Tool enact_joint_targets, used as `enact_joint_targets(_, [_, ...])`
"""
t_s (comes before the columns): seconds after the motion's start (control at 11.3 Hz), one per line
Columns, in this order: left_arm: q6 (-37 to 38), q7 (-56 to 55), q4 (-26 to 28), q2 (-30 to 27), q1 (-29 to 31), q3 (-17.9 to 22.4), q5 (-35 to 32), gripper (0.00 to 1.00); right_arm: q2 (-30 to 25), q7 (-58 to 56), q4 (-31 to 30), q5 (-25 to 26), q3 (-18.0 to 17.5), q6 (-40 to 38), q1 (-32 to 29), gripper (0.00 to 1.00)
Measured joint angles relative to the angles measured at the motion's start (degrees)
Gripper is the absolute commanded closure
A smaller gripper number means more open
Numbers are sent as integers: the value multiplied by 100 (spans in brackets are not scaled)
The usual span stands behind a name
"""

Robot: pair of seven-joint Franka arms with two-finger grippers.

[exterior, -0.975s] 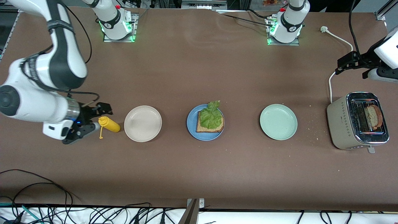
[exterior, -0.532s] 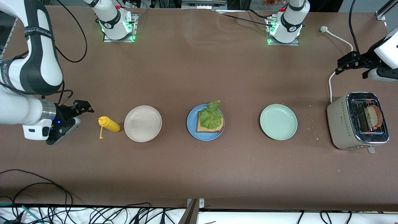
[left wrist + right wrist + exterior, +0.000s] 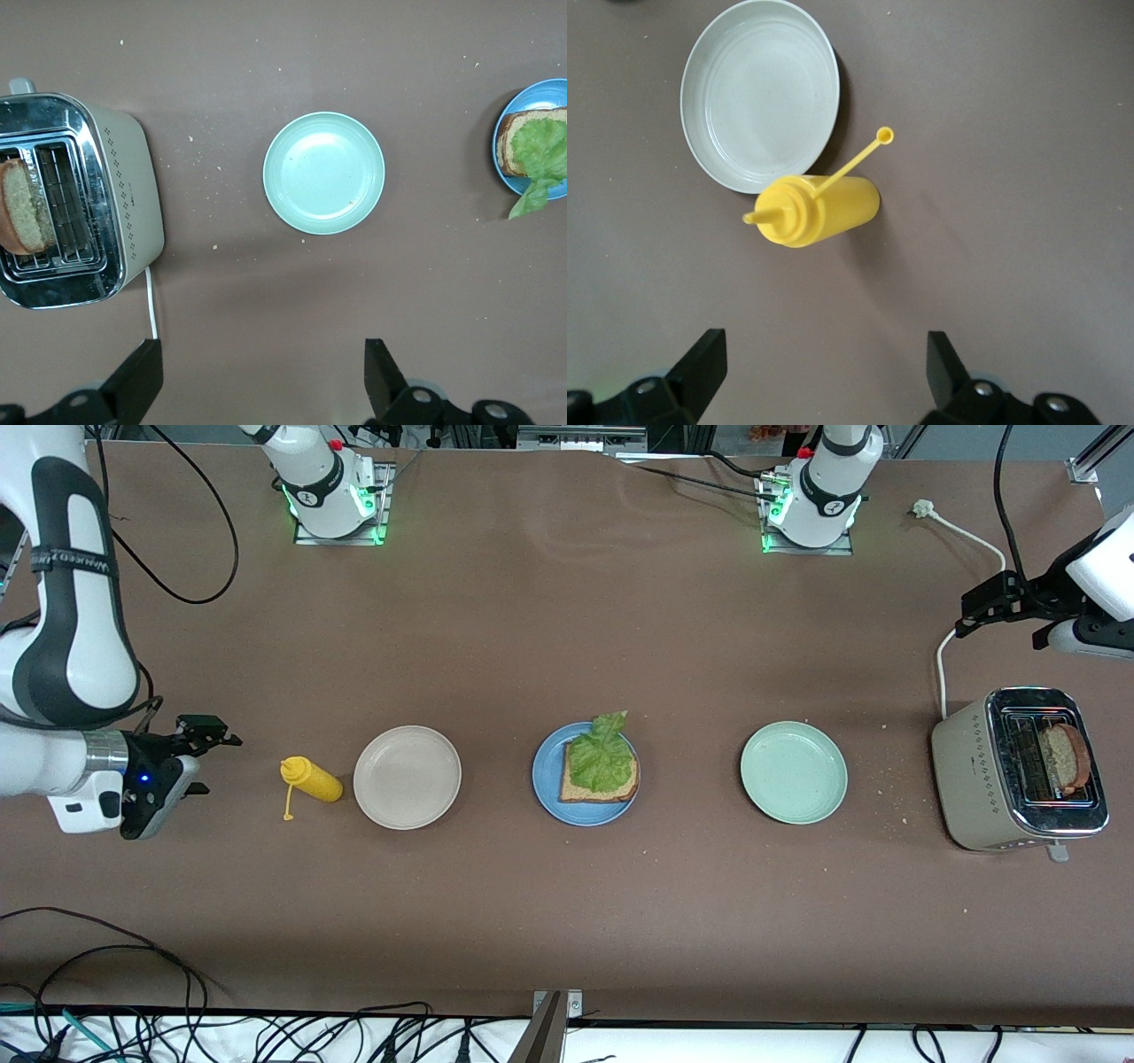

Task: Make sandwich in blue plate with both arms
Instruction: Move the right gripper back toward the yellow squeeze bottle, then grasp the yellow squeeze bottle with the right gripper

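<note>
The blue plate (image 3: 542,779) sits mid-table and holds one brown bread slice (image 3: 580,790) with a green lettuce leaf (image 3: 602,757) on top. It also shows in the left wrist view (image 3: 530,89). A second bread slice (image 3: 1066,757) stands in a toaster slot and also shows in the left wrist view (image 3: 23,208). My left gripper (image 3: 970,615) is open and empty above the table beside the toaster (image 3: 261,354). My right gripper (image 3: 204,759) is open and empty, clear of the yellow squeeze bottle (image 3: 827,202).
The yellow squeeze bottle (image 3: 312,778) lies on its side beside a beige-white plate (image 3: 407,777). A pale green plate (image 3: 794,772) sits between the blue plate and the toaster (image 3: 1019,769). The toaster's white cord (image 3: 942,664) runs to its plug on the table.
My right gripper has drawn back from the yellow bottle toward the right arm's end of the table. The bottle stays where it lay. The left arm has not moved.
</note>
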State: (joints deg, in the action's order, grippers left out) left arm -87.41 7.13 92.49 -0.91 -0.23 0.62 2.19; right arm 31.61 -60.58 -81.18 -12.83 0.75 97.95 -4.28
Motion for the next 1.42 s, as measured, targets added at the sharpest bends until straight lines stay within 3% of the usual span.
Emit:
enact_joint_targets(0.62, [2, 0, -2, 0, 0, 0, 0, 0, 914, -2481, -4, -1489, 2, 86, -641, 0])
enact_joint_targets(1.42, [4, 0, -4, 0, 0, 0, 0, 0, 1882, -4759, -4, -3225, 1, 274, -732, 0])
